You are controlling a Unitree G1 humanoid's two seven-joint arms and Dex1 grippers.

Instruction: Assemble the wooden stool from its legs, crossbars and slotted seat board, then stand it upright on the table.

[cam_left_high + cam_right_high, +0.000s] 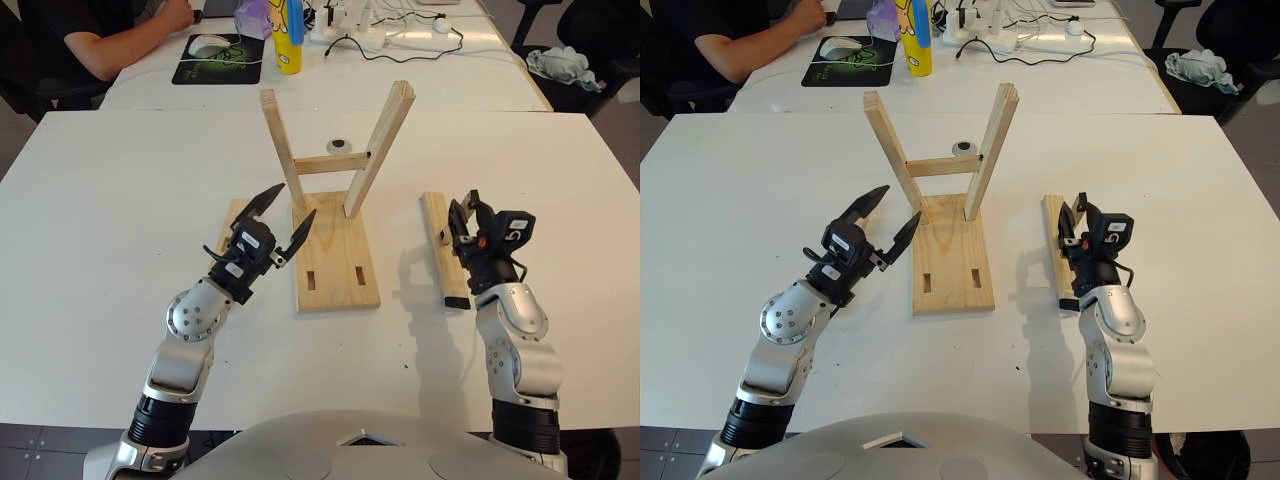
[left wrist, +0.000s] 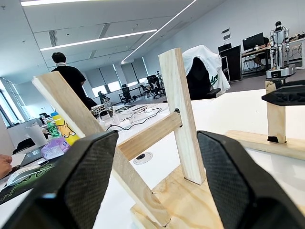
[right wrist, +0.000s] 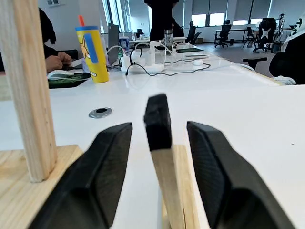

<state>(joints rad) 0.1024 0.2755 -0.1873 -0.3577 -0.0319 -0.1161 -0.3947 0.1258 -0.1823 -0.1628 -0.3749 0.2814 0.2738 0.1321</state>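
The slotted seat board [image 1: 335, 262] lies flat mid-table. Two legs [image 1: 283, 145] [image 1: 380, 145] stand in its far end, leaning apart and joined by a crossbar [image 1: 330, 164]. My left gripper [image 1: 290, 205] is open beside the base of the left leg, with nothing between its fingers [image 2: 81, 186]. Part of a wooden piece [image 1: 236, 212] shows under it. To the right of the board lies another leg [image 1: 441, 245] with a short dark-tipped bar [image 3: 159, 157] rising from it. My right gripper [image 1: 466, 214] is open astride that bar, fingers [image 3: 102, 176] clear of it.
A round cable hole [image 1: 340, 145] sits behind the crossbar. On the desk beyond are a yellow cup [image 1: 288, 35], a mouse pad [image 1: 215, 58] and cables [image 1: 380, 35]. A person sits at the back left. White table [image 1: 120, 200] lies left and right.
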